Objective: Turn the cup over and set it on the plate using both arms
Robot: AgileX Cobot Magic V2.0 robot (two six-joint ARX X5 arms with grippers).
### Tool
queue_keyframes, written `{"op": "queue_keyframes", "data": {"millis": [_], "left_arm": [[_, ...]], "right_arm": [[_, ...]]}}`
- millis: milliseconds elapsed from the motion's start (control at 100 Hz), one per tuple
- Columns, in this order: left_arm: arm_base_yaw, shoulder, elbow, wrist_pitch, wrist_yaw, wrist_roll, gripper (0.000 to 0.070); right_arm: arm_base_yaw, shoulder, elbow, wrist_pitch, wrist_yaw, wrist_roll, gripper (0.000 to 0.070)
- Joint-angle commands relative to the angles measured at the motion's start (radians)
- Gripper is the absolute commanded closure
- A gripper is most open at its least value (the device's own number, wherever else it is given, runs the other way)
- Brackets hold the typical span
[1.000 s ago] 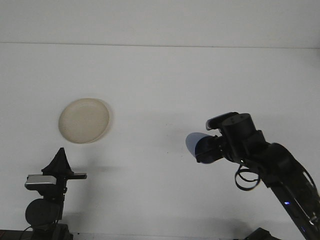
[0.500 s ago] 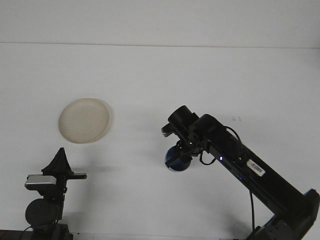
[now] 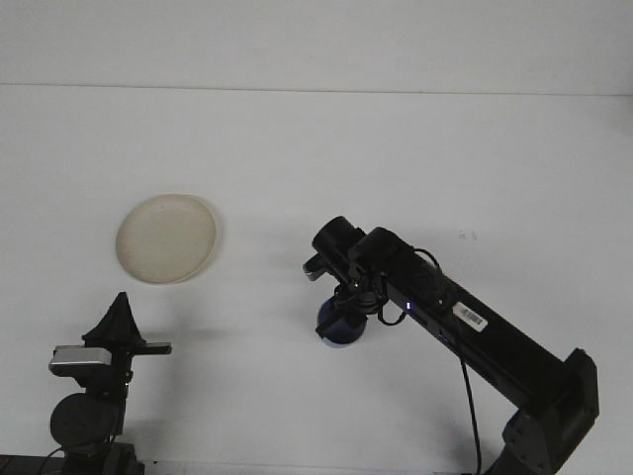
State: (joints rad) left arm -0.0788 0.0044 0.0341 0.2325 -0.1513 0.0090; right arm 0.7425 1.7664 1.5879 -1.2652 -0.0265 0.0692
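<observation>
A blue cup [image 3: 338, 328] is at the middle of the white table, just under the wrist of my right arm. My right gripper [image 3: 342, 309] points down and is shut on the cup's upper part; I cannot tell whether the cup touches the table. The cream plate [image 3: 166, 238] lies flat at the left, well apart from the cup. My left gripper [image 3: 120, 302] is at the bottom left, below the plate, pointing up with its fingers together and nothing in them.
The right arm's black links [image 3: 475, 332] run from the bottom right corner toward the centre. The table's far edge [image 3: 316, 89] meets a pale wall.
The right arm has reached forward and to the left, carrying the cup from the right side to the centre. The cup has gone from being held sideways to hanging below the gripper. The left arm is still.
</observation>
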Motion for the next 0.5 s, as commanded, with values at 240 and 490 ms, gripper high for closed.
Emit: {"op": "queue_keyframes", "data": {"millis": [240, 490], "left_arm": [[0.001, -0.001, -0.020, 0.015, 0.002, -0.005, 0.0689], [0.001, -0.001, -0.020, 0.015, 0.002, -0.005, 0.0689]], "right_arm": [[0.011, 0.048, 0.021, 0.048, -0.023, -0.026, 0.0691], [0.011, 0.096, 0.021, 0.034, -0.035, -0.037, 0.0688]]}}
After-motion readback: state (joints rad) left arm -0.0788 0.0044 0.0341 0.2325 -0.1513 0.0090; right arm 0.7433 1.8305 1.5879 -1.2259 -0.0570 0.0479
